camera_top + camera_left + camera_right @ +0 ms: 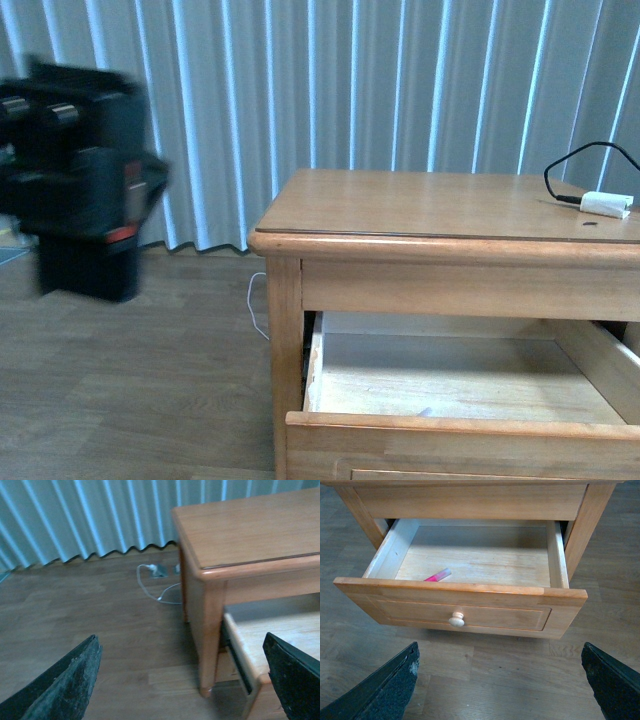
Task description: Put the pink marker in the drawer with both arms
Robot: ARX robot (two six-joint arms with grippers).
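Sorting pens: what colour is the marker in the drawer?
The marker is pink; right wrist view.

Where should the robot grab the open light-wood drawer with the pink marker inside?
Probably by the round wooden knob on the light-wood drawer, coming straight from the front with the open right gripper, one finger each side. The knob sticks out from the flat front and is the only pinchable part.

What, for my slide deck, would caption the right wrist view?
Open right hand hovers before the pulled-out drawer, pink marker lying inside.
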